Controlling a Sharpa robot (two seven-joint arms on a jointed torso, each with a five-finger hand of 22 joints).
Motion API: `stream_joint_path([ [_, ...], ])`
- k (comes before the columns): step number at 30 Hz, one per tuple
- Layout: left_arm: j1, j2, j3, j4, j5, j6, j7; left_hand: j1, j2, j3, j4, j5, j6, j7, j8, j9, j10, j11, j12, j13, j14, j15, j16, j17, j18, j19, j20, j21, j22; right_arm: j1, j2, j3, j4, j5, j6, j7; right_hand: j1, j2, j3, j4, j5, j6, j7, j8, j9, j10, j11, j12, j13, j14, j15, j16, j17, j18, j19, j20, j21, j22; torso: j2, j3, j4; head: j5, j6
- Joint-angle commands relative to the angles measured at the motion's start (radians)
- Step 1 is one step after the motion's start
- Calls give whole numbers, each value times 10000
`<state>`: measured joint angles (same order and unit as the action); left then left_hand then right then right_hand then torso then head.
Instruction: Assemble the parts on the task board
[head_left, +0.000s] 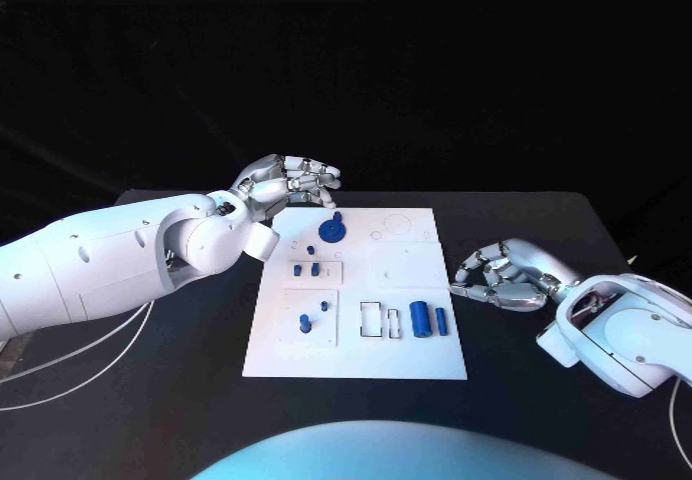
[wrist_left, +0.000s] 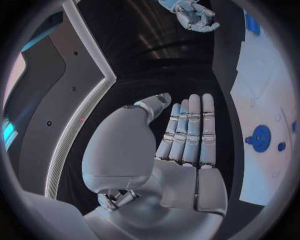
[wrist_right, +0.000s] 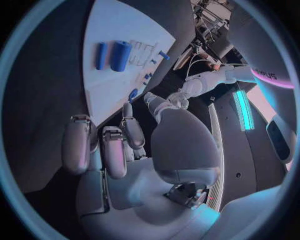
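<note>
- One black counter (head_left: 173, 400) carries everything
- One white task board (head_left: 375, 350) lies at the counter's middle, between the two arms
- Two hands: the left hand (head_left: 286, 184) hovers at the board's far left corner, its fingers straight and side by side in the left wrist view, holding nothing; the right hand (head_left: 500, 276) sits just off the board's right edge, fingers curled in, nothing in them
- One round blue disc part (head_left: 332, 230) stands near the far edge
- Two blue cylinders (head_left: 421, 318) lie side by side near the right edge, one thick, one thin
- Several small blue pegs (head_left: 306, 269) sit on the board's left half; I cannot count them exactly
</note>
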<state>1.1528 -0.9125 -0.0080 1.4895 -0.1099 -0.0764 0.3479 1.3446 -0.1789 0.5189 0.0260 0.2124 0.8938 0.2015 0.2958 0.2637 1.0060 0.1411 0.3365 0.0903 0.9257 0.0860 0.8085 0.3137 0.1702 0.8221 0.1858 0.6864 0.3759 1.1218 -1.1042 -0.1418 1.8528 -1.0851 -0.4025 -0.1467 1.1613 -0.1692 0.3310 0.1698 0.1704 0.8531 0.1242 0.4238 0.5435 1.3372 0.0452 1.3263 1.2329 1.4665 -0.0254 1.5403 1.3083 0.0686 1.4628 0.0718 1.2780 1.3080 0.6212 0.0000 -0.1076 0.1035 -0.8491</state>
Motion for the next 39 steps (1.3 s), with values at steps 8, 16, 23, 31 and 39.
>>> stream_joint_path([
  [8,-1,-18,1,77,-28,141,70,-31,74,9,1,41,-86,11,-44,15,-64,26,46,8,-68,13,37,14,99,34,45,-38,-15,-319,342,-57,51,-1602,291,-2068,340,-164,-313,231,-20,307,-134,375,512,-252,-112,-186,-154,825,-88,-12,1569,-23,25,0,-323,1403,29,-25,28,-187,-50],
  [16,-1,-59,1,108,-28,130,60,-41,84,9,9,42,-85,11,-40,19,-67,26,52,11,-70,14,43,18,99,36,47,-45,-18,-598,742,-76,-16,-2051,138,-2491,99,-188,-731,834,295,-60,-121,396,866,-261,-110,-240,-132,834,-102,-7,1610,-31,27,-36,-333,1435,34,-19,3,-175,-92],
  [23,0,-71,1,112,-28,131,55,-47,88,8,15,42,-84,12,-39,20,-67,27,54,12,-70,15,44,19,99,37,47,-46,-18,-667,977,-79,9,-2387,-200,-2536,79,-150,-801,968,371,-83,-112,368,900,-229,-99,-216,-88,840,-90,2,1640,-39,42,-27,-302,1454,33,-10,21,-150,-93],
  [31,0,-70,1,110,-28,144,53,-47,88,8,15,42,-84,12,-39,20,-67,27,54,12,-70,15,44,19,99,37,47,-46,-18,-695,1317,-80,-188,-2557,-137,-2683,51,-120,-882,1109,442,-89,-106,348,938,-245,-93,-239,-99,840,-84,1,1635,-29,29,-21,-351,1444,44,-6,11,-130,-84],
  [39,0,-75,1,123,-28,154,46,-47,88,8,15,42,-84,12,-39,20,-67,27,54,12,-70,15,44,19,99,37,47,-46,-18,-787,1591,-80,-453,-2720,-23,-2828,34,-86,-906,1160,469,-79,-108,347,955,-248,-93,-244,-99,835,-83,-6,1615,-27,26,-18,-364,1443,53,-14,15,-95,-86],
])
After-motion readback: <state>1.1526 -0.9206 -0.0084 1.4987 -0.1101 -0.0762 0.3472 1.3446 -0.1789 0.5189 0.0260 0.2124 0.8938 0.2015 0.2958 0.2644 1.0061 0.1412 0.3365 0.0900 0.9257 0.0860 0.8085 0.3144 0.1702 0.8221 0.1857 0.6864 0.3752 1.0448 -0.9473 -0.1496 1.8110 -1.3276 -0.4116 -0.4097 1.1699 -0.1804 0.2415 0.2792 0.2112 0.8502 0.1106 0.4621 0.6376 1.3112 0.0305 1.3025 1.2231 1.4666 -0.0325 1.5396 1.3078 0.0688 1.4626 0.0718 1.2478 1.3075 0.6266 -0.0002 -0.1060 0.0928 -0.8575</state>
